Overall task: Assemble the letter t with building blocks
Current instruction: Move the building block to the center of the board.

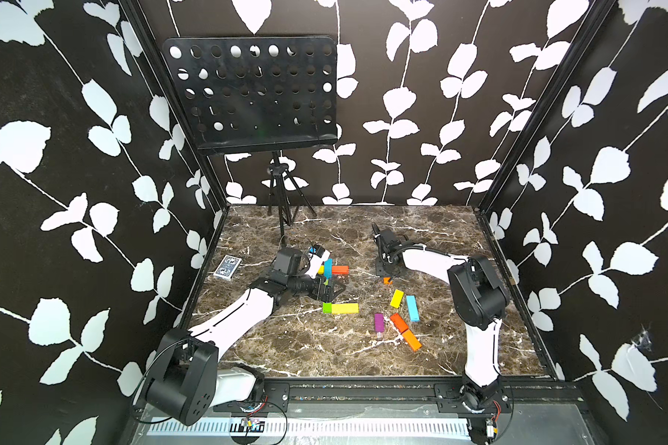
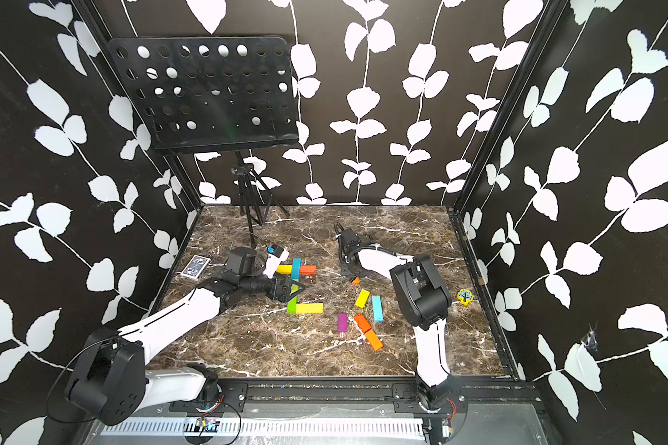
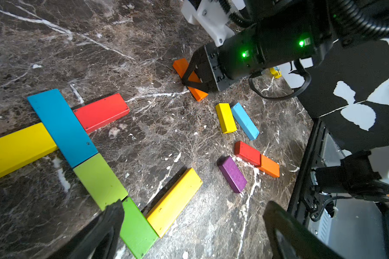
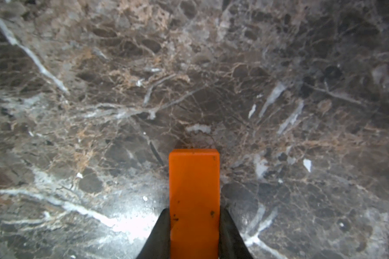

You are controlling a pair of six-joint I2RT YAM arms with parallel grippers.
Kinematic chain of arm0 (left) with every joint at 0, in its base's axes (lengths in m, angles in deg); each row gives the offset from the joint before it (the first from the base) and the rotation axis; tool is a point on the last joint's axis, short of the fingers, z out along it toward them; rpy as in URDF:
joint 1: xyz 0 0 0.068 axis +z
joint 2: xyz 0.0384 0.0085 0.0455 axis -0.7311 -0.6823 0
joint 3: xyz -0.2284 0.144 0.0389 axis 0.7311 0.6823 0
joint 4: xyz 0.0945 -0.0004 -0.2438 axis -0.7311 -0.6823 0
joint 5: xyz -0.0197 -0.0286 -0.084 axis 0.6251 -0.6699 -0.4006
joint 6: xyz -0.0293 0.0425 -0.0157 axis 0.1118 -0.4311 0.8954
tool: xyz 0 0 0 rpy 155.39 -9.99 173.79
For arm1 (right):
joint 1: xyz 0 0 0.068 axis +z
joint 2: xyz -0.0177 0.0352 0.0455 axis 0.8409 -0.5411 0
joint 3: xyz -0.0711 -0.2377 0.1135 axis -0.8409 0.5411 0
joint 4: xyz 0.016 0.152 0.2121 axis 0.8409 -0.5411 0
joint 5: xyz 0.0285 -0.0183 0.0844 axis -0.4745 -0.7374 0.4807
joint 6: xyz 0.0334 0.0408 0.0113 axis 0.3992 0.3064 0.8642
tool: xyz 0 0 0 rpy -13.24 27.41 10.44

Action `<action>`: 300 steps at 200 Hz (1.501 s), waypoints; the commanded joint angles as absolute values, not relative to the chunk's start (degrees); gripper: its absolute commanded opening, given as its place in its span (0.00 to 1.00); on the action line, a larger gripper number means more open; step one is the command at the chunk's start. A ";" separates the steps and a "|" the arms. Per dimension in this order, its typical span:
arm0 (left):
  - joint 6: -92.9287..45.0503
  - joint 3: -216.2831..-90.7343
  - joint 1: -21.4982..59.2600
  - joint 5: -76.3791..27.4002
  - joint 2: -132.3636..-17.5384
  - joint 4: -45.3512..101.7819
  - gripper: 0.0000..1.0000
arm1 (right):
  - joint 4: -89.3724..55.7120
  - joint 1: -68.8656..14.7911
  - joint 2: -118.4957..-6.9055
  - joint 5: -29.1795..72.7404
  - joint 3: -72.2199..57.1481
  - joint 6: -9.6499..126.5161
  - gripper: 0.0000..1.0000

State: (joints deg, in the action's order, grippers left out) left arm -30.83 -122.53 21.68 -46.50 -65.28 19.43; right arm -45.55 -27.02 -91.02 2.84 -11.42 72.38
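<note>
Right fingers are clamped on the long sides of an orange block, which juts out ahead of them, low over the marble surface. Left fingers stand wide apart, gripping nothing; a golden bar lies between them. One left fingertip overlaps the green block, in line with the lime block and cyan block beyond it; a yellow block and red block flank the cyan one.
</note>
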 commanded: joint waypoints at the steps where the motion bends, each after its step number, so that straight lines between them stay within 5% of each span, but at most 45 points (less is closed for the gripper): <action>1: -30.72 -122.75 21.93 -48.12 -65.54 20.68 0.98 | -46.61 -27.48 -91.87 1.43 -13.18 72.03 0.22; 138: -30.32 -123.60 21.93 -49.53 -66.89 21.48 0.97 | -46.08 -29.12 -93.56 2.49 -14.08 71.63 0.22; 300: -29.73 -124.25 21.84 -50.99 -67.46 21.57 0.97 | -45.07 -29.21 -93.84 2.80 -12.92 71.12 0.51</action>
